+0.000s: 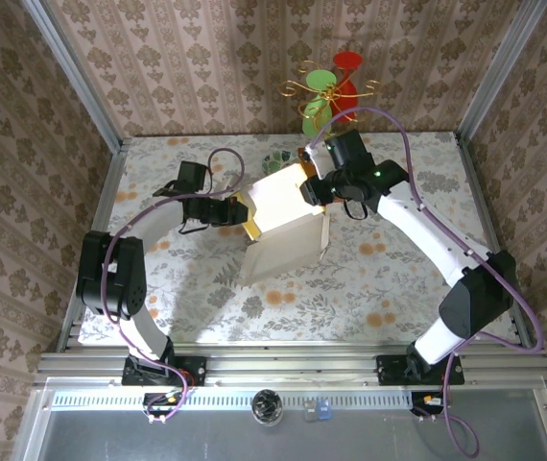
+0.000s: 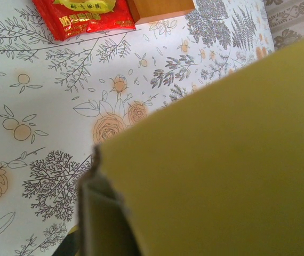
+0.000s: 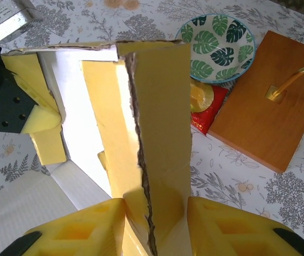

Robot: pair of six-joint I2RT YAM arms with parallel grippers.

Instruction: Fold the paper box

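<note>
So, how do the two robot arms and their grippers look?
Both arms have white links and black joints, and a purple cable loops along each. The left arm looks mostly black; the right arm shows a small green light. The right gripper has yellow fingers; the left gripper has a black body with yellow pads.

One paper box [image 1: 278, 226], one bowl [image 3: 216, 47], one packet [image 2: 82, 16], one board [image 3: 258, 112]
</note>
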